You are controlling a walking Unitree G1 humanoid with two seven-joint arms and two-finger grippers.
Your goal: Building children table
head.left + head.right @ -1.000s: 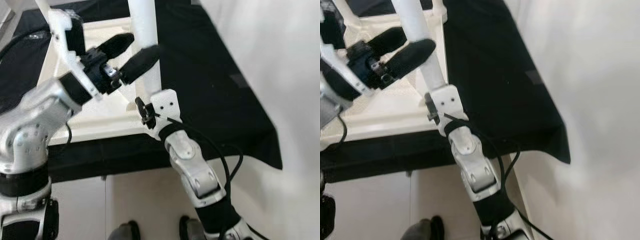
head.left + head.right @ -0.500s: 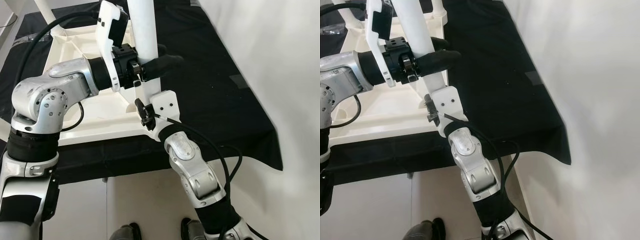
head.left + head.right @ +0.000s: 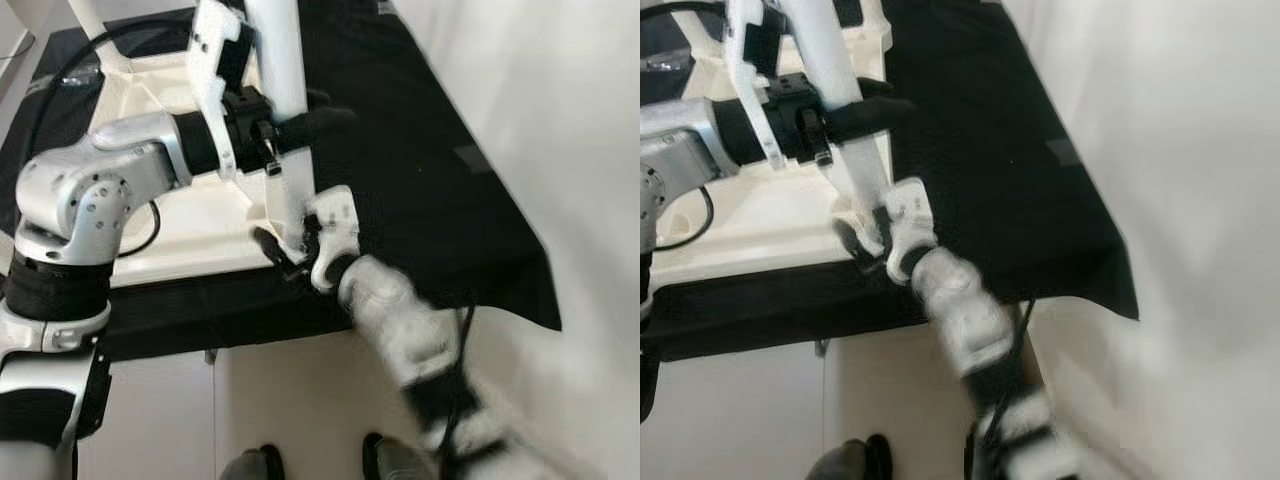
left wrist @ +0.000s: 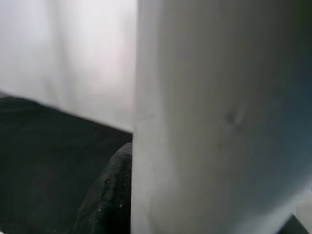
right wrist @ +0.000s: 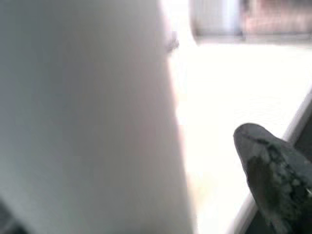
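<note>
Between the left gripper's (image 3: 300,128) clenched fingers, white table leg (image 3: 280,70); right gripper's (image 3: 285,245) grip unreadable, blurred.

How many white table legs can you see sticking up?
2: one leg is near the table's right corner, with the left claw around it; another leg is at the far left. Others may be hidden.

You have a black cloth (image 3: 420,150) spread over the work table; the white overturned table top (image 3: 190,215) lies on it toward ten o'clock.
</note>
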